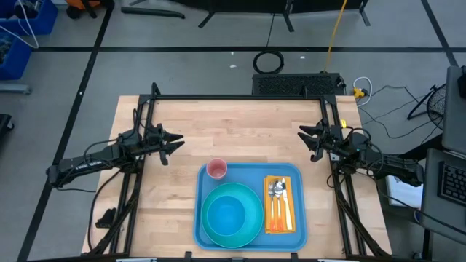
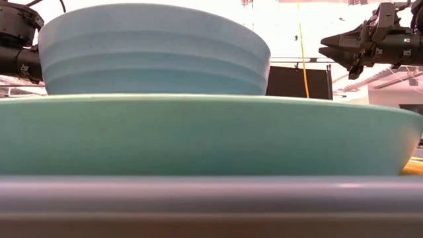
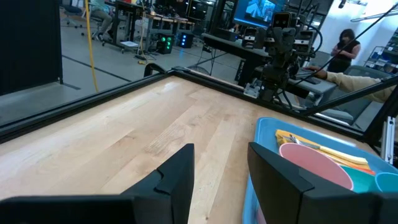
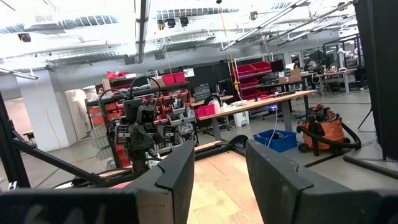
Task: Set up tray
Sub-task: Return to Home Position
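Observation:
The light-blue tray (image 1: 250, 175) lies flat at the table's near middle. On it sit a round teal plate (image 1: 211, 236) with a teal bowl (image 1: 224, 215), a pink cup (image 1: 217, 169) at its far left corner, and silver cutlery (image 1: 277, 191) on an orange-yellow napkin (image 1: 279, 215) at its right. The bowl (image 2: 152, 49) and plate (image 2: 198, 135) fill the low view behind the tray rim (image 2: 211, 205). My left gripper (image 1: 177, 140) hovers open over the left table; my right gripper (image 1: 302, 133) hovers open over the right. Both are apart from the tray.
Bare wooden table (image 1: 240, 127) stretches between the two grippers and beyond the tray's far edge. A black frame (image 1: 240, 97) runs along the table's far edge and sides. A person (image 3: 345, 50) stands in the room beyond the table.

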